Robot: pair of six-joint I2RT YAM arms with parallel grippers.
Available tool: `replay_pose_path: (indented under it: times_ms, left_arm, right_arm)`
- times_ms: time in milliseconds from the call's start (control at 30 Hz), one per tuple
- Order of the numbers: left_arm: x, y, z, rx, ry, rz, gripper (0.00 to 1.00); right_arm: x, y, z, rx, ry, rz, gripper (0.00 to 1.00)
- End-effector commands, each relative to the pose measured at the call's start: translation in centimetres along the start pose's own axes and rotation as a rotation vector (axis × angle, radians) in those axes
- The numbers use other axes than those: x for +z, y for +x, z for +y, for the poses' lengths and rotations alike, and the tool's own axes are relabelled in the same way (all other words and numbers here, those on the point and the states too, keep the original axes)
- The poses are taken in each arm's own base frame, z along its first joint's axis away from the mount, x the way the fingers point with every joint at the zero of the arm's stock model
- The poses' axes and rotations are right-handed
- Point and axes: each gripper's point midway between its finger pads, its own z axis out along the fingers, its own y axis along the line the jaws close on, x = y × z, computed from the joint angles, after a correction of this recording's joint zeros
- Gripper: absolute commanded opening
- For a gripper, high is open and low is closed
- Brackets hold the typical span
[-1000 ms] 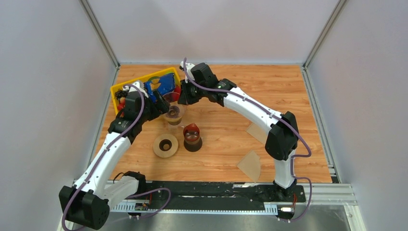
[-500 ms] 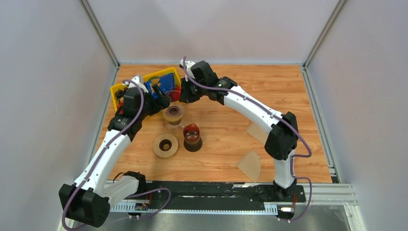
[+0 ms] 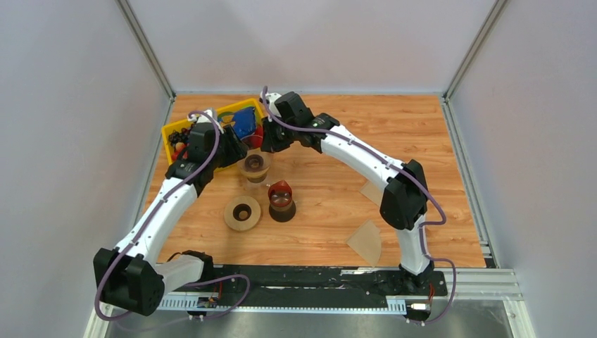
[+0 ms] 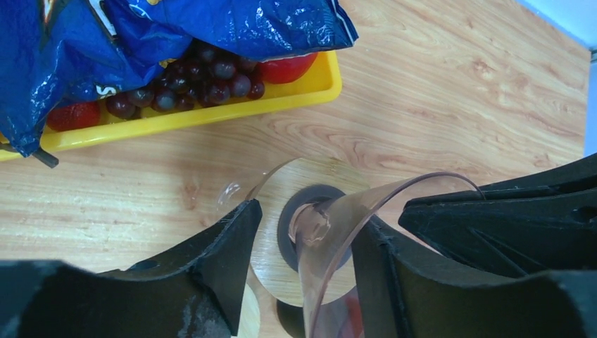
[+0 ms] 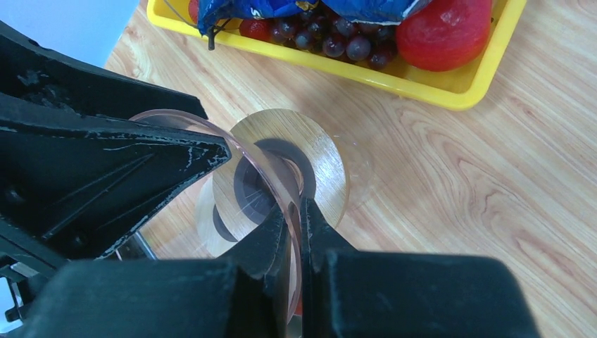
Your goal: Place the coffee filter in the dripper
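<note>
Right gripper is clamped on the clear rim of the dripper, one finger inside the cone and one outside. On the opposite rim the left gripper straddles the wall with its jaws apart, not pinching it. The dripper sits near the yellow tray of fruit. Flat on the table, the coffee filter lies near the right arm's base, well apart from the dripper. The step in hand looks like steadying the dripper. Next, one gripper likely must let go, reach the filter and lift its thin edge.
</note>
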Motion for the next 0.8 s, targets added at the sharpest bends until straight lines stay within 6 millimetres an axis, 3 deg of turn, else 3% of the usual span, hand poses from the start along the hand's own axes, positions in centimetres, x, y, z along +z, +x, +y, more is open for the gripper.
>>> replay_pose_path:
  times_ms: [0, 167, 500, 600, 767]
  left_arm:
    - [0.4, -1.6, -0.2, 0.027, -0.031, -0.021, 0.56]
    - [1.3, -1.0, 0.2, 0.037, -0.064, 0.023, 0.46]
    - [2.0, 1.0, 1.8, 0.035, -0.16, 0.136, 0.05]
    - [1.8, 1.7, 2.6, 0.039, -0.208, 0.181, 0.0]
    - [1.6, 2.7, 4.4, 0.053, -0.321, 0.252, 0.0]
  right_arm:
    - [0.5, -0.5, 0.5, -0.01, -0.026, 0.011, 0.05]
    - [1.4, 1.0, 0.1, 0.0, -0.026, 0.076, 0.05]
    - [0.9, 3.0, -0.2, 0.034, -0.002, 0.179, 0.05]
    - [0.8, 3.9, -0.1, 0.047, -0.005, 0.236, 0.0]
    - [1.8, 6.0, -1.1, 0.046, 0.035, 0.296, 0.0]
